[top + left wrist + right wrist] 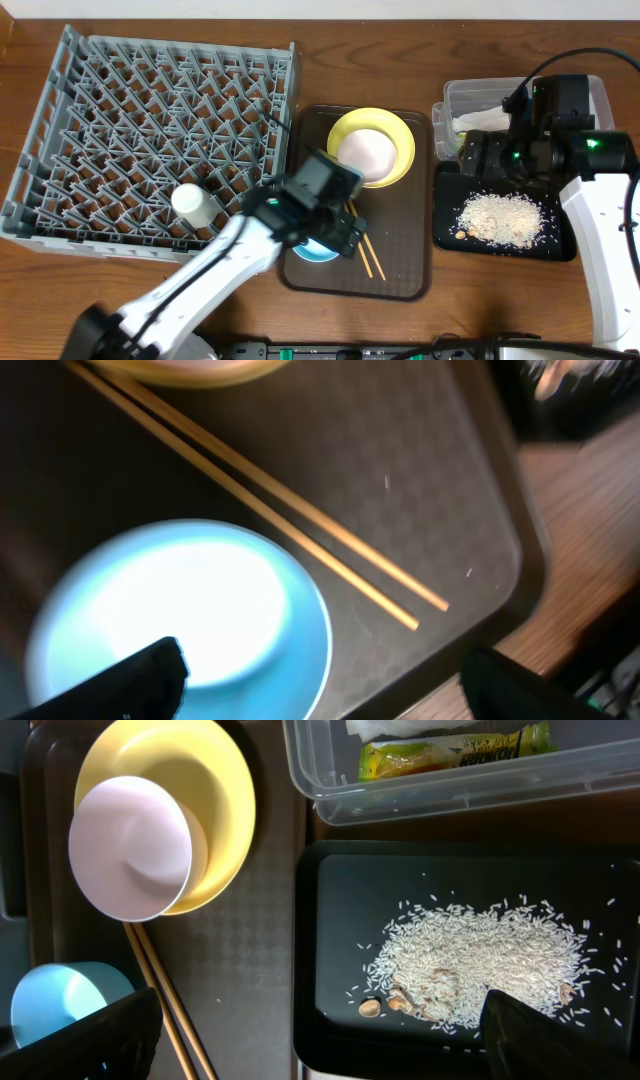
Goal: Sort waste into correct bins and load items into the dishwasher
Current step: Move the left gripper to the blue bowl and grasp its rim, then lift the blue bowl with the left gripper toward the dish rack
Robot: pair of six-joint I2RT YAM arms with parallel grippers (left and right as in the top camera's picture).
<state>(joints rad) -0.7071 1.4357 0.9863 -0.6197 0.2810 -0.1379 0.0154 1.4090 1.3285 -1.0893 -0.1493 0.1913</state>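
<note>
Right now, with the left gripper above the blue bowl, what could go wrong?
1. The left gripper is open over the light blue bowl; the chopsticks lie close beside it, so a descending finger might knock them along the brown tray.
2. The white bowl sits off-centre on the yellow plate; lifting the plate first might tip it.

Left arm (205,272) & right arm (605,235): white links, black joints, black cable (600,51), green LEDs (590,143) on right.
</note>
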